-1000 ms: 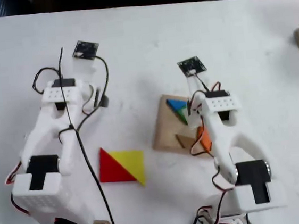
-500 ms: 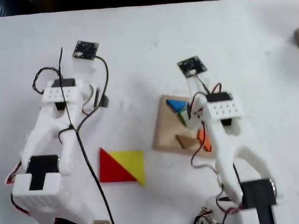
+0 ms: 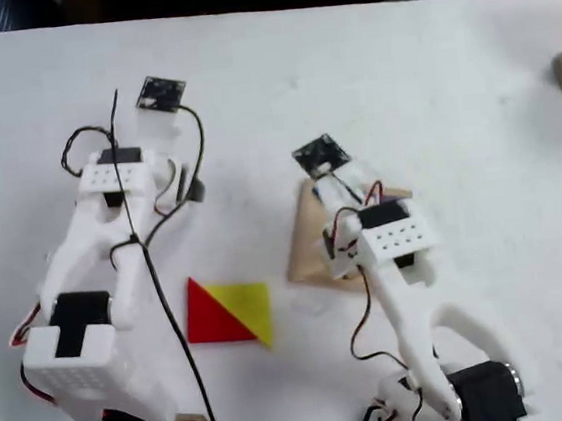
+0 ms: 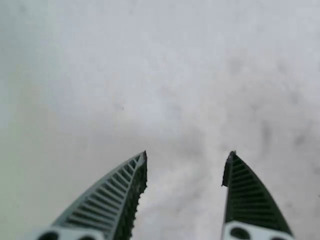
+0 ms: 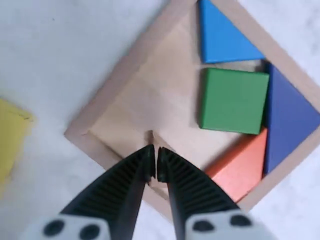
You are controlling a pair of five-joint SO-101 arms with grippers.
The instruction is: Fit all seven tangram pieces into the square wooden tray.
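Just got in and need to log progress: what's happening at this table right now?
The right claw hangs shut over one corner of the wooden tray, which holds a light blue triangle, green square, dark blue triangle and orange piece. The red triangle and yellow triangle lie together on the table between the arms. The left claw is open over the table, holding nothing.

White arms (image 3: 83, 241), black servos (image 3: 72, 325), red-black cables (image 3: 165, 303), ribbed dark tool fingers (image 4: 112, 200).
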